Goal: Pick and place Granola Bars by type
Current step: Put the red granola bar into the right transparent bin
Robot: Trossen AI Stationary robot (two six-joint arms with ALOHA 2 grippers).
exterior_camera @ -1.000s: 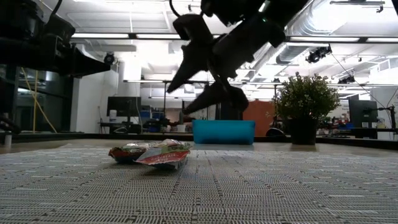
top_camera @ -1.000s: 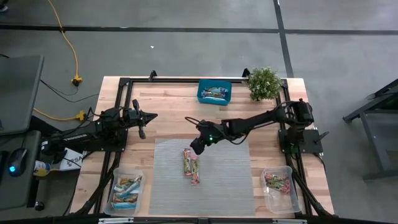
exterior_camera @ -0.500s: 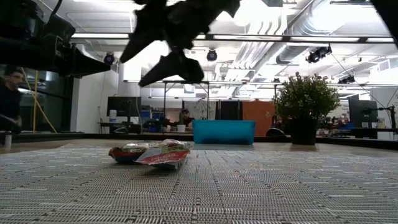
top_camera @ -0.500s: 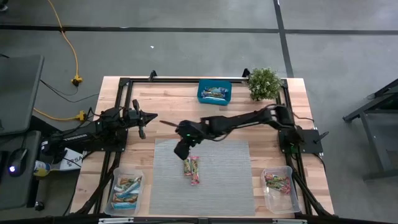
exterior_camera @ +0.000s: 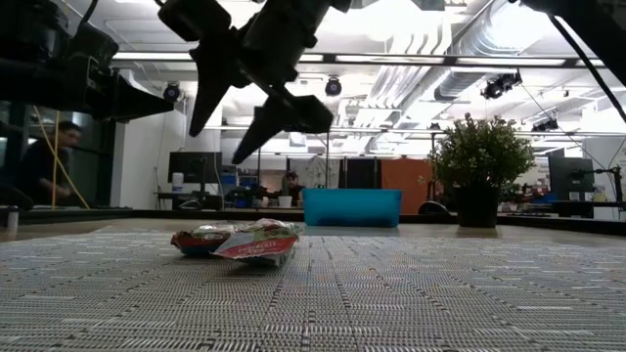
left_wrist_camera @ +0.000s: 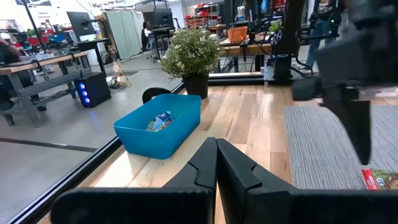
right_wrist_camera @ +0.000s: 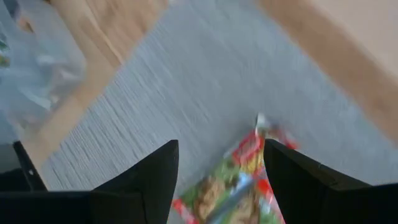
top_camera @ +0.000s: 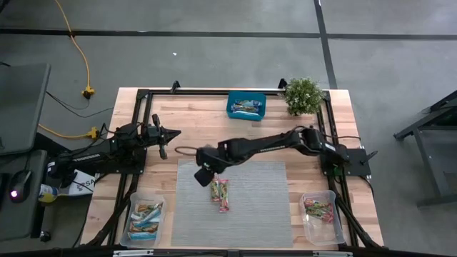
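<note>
high: right end effector (top_camera: 205, 173) spread, empty, above Granola Bars (top_camera: 219, 193) at centre of mat (top_camera: 264, 207); left end effector (top_camera: 163, 151) clenched, upper left | low: bars (exterior_camera: 238, 242) light, crinkly, probably slippery | right wrist: pinch mid-wrapper (right_wrist_camera: 239, 180)

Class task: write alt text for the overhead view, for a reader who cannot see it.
The right tool, open, hovers over the grey mat beside two granola bars. The left tool waits shut at the table's left. Clear tubs of bars sit at both front corners.
</note>
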